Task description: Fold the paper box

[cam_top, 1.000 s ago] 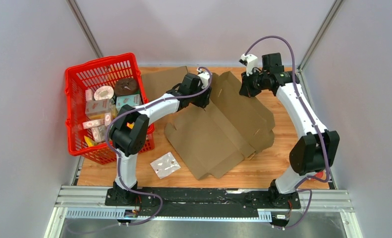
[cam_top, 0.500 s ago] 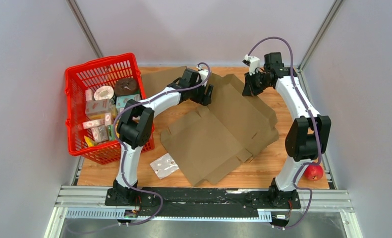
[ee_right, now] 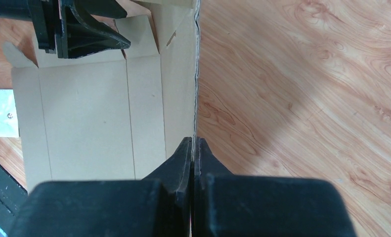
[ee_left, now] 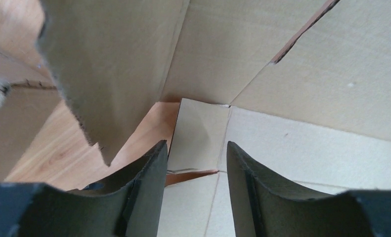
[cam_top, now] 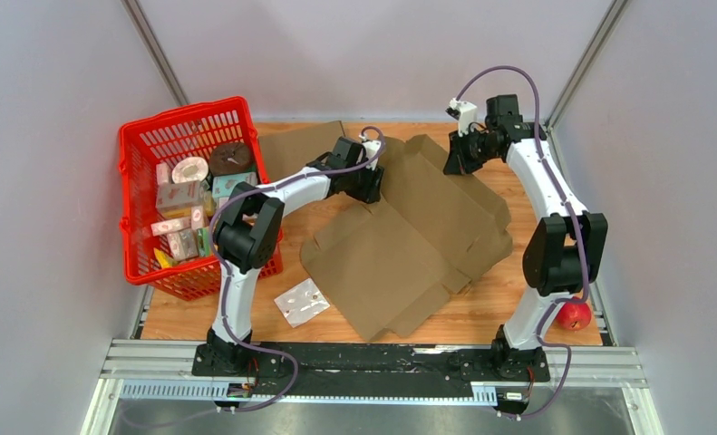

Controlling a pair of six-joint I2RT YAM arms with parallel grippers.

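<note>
The paper box [cam_top: 409,237] is a flattened brown cardboard blank spread over the middle of the wooden table, with its far flaps tilted up. My right gripper [cam_top: 449,165] is at the blank's far right edge. In the right wrist view this gripper [ee_right: 194,140] is shut on the thin edge of a raised panel [ee_right: 179,74]. My left gripper [cam_top: 373,192] hangs over the blank's far left part. Its jaws [ee_left: 197,148] stand open, with a small flap [ee_left: 200,131] lying beyond them and nothing clamped. A raised panel [ee_left: 109,64] stands close on its left.
A red basket [cam_top: 126,199] with several packaged items stands at the far left. A second cardboard sheet [cam_top: 298,145] lies behind the left arm. A small clear bag [cam_top: 302,301] lies near the front. A red apple [cam_top: 572,314] sits by the right arm's base. Grey walls close in on both sides.
My left gripper drew back toward the far edge, then came down onto the blank again. Its jaws widened, then narrowed partway. The right arm shifted slightly right, still pinching the panel, and the blank shifted.
</note>
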